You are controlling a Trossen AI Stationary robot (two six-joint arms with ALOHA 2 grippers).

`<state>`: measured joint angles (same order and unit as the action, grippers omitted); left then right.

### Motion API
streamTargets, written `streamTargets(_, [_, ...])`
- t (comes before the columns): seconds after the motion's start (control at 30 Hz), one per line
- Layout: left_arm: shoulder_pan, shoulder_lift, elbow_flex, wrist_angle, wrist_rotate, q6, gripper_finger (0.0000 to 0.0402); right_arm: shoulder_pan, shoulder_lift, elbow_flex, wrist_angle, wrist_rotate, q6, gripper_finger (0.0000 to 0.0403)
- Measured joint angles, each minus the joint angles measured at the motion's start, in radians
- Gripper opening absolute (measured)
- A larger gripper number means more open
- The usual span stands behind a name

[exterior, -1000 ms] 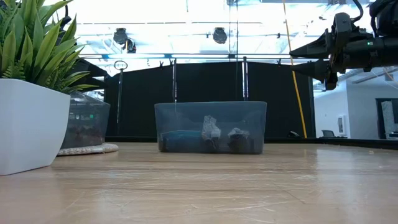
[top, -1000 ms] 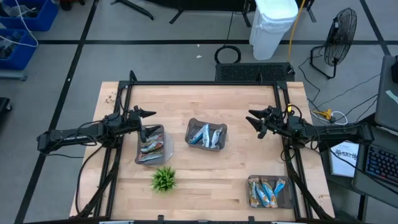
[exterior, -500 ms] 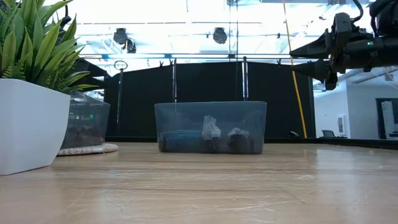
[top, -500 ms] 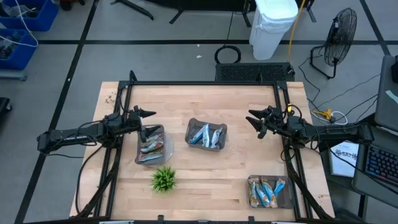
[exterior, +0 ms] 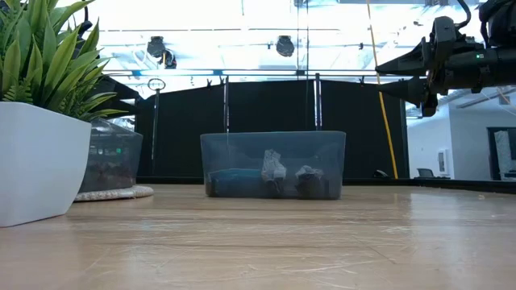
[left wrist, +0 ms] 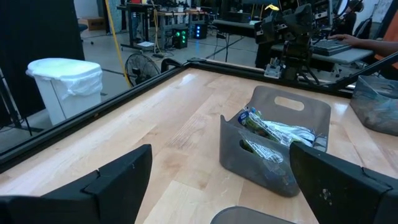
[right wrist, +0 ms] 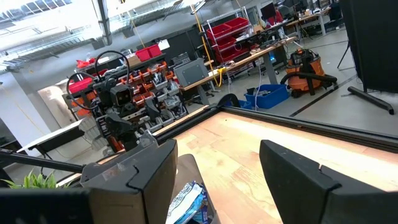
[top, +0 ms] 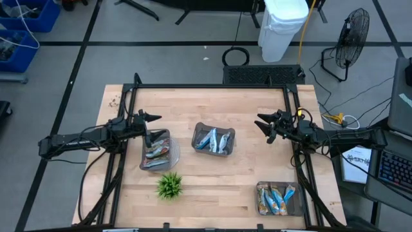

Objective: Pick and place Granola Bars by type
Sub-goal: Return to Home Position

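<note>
Left end effector [top: 153,124] and right end effector [top: 262,127] hover mid-frame above the table [top: 206,103], fingers spread wide, holding nothing; granola bars [top: 212,140] lie in three trays [top: 200,127].

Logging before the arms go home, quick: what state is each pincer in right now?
Left pincer: open, holding nothing.
Right pincer: open, holding nothing.
</note>
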<state>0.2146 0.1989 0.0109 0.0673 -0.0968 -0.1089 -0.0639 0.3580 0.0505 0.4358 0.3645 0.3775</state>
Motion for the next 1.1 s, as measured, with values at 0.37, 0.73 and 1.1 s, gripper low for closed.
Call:
streamTargets(0.37, [0.0,0.0,0.0,0.0,0.0,0.0,0.0375,0.0,0.0,0.0,0.0,0.0,0.0,0.0222])
streamTargets(0.73, [0.0,0.0,0.0,0.0,0.0,0.0,0.0382,0.0,0.0,0.0,0.0,0.0,0.0,0.0222])
streamTargets(1.1, [0.0,0.0,0.0,0.0,0.0,0.0,0.0375,0.0,0.0,0.0,0.0,0.0,0.0,0.0222])
